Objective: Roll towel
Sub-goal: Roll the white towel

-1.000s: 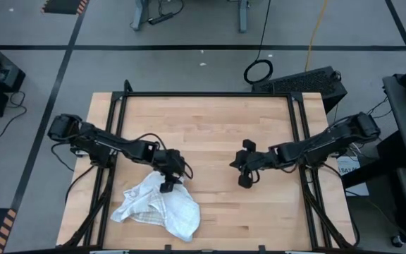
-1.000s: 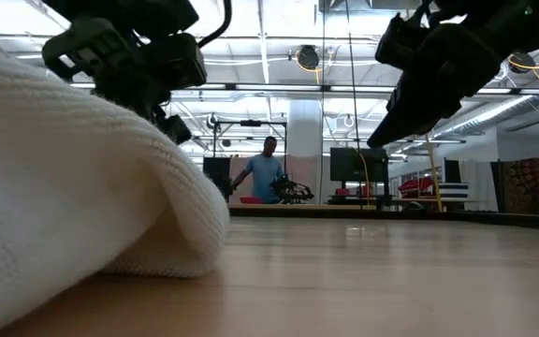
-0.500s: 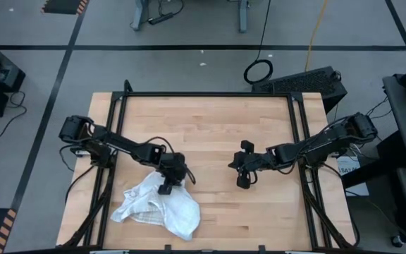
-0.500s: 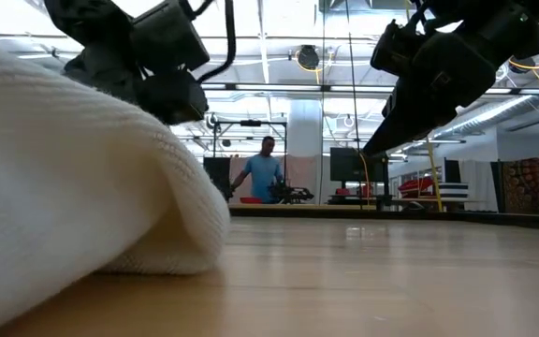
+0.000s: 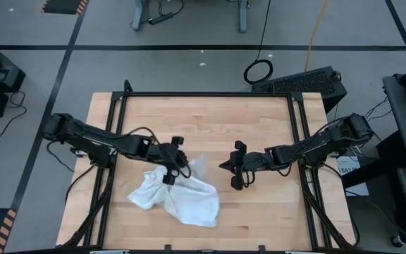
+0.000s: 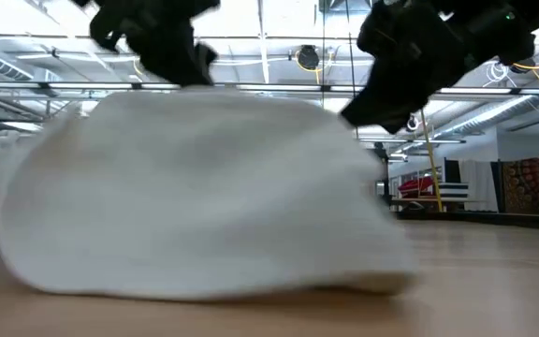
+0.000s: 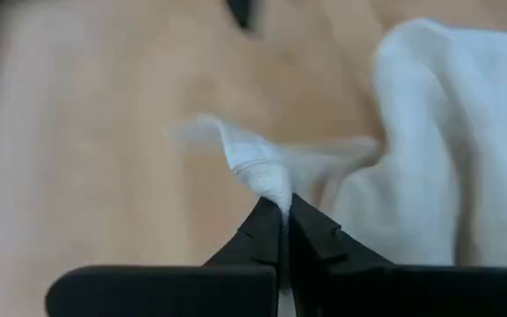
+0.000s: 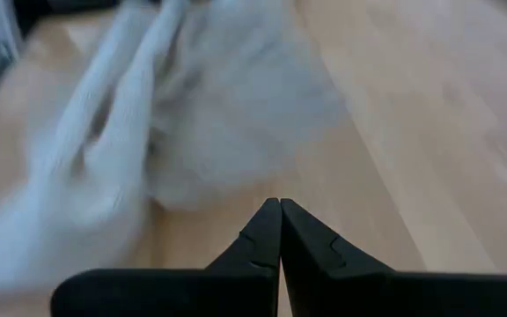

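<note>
The white towel (image 5: 185, 200) lies crumpled on the wooden table near the front, left of the middle. In the low view the towel (image 6: 204, 197) fills most of the picture. My left gripper (image 5: 183, 169) is above the towel's far edge, shut on a bit of its cloth. My right gripper (image 5: 224, 167) hangs shut over bare wood just right of the towel and touches nothing. In the right wrist view its shut fingers (image 8: 280, 211) point at the towel (image 8: 192, 114). My left gripper pinches a small bunched bit of the towel's edge (image 7: 267, 180) between its two fingertips. It comes slanting down from the table's left. That bit is raised off the table, and the rest of the towel (image 7: 438, 132) trails down onto the wood.
Bare wood (image 5: 210, 120) makes up the far half of the table, and more bare wood (image 5: 280, 212) lies to the right of the towel. A black frame (image 5: 203, 94) runs along the far edge and both sides.
My left gripper has shut on the towel's far edge, then risen and gone toward the table's right, rolling as it went. The towel has been dragged to the right, its held part lifted while the rest slid along the wood. My right gripper has tipped up, nearer to level.
</note>
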`<state>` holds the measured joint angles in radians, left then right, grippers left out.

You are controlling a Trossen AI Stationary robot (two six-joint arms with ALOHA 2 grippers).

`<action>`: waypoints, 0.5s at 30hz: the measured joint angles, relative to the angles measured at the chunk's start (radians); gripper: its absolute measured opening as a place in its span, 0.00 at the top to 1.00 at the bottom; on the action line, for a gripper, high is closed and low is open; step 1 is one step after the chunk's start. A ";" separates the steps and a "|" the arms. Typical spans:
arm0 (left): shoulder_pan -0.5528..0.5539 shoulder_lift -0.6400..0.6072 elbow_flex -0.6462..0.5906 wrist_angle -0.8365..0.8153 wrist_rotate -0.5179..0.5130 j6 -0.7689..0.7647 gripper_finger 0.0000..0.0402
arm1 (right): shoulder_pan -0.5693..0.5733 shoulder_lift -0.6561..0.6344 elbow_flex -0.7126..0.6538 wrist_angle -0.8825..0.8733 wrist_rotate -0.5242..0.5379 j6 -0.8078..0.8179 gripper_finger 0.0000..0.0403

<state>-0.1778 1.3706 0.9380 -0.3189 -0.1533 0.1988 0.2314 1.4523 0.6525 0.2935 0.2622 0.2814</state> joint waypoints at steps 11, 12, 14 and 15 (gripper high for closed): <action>-0.049 -0.204 0.197 -0.025 -0.286 0.226 0.98 | 0.000 0.071 0.001 0.370 0.096 -0.173 1.00; -0.048 -0.214 0.207 -0.025 -0.286 0.227 0.98 | 0.000 0.064 0.001 0.378 0.122 -0.187 1.00; -0.048 -0.228 0.213 -0.029 -0.286 0.218 0.98 | 0.000 0.053 0.003 0.383 0.148 -0.195 1.00; -0.047 -0.232 0.213 -0.036 -0.281 0.202 0.98 | 0.000 0.043 0.005 0.375 0.161 -0.199 1.00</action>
<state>-0.2250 1.1385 1.1511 -0.3547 -0.4345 0.4012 0.2310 1.4950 0.6571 0.6688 0.4228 0.0822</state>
